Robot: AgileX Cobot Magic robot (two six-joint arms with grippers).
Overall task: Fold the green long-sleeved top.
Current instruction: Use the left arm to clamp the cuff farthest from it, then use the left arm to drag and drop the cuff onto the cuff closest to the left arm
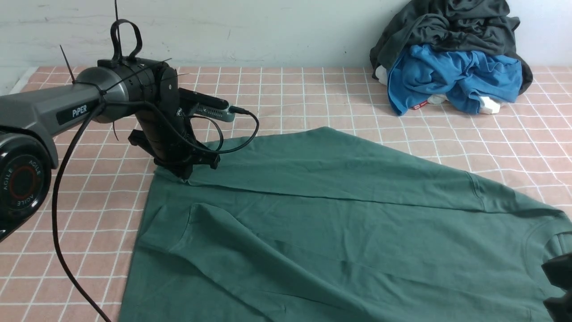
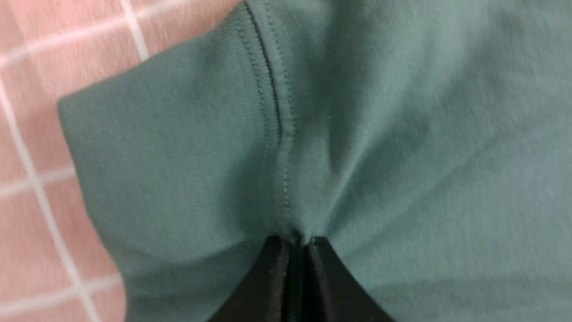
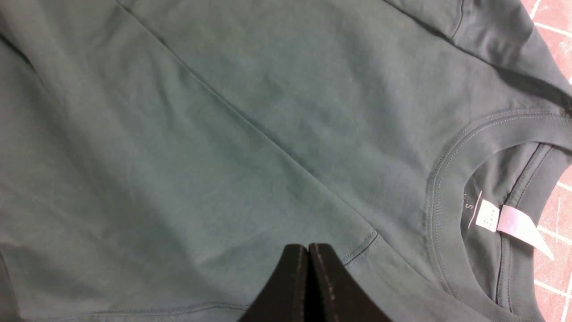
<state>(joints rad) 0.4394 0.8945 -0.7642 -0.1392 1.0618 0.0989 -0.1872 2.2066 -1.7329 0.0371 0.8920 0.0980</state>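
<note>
- Foreground: the green top (image 1: 339, 232) lies flat on the checked table (image 1: 286, 89) and fills its near half. Its length runs side to side, with the neck (image 3: 447, 188) and white label (image 3: 509, 221) toward my right.
- My left gripper (image 2: 297, 241) is clamped on the top at the seam where the cuff (image 2: 170, 147) meets the sleeve, at the garment's far left corner. Cloth puckers into the jaws.
- From that pinch the sleeve runs along the far edge to the shoulder on my right. I judge the fold turns on drawing the cuff toward me across the body, which is the left arm's job.
- My right gripper (image 3: 308, 250) is clenched, tips in the air well above the top. It holds no cloth.
- A pile of other clothes (image 1: 451, 58) sits well apart, far right.
</note>
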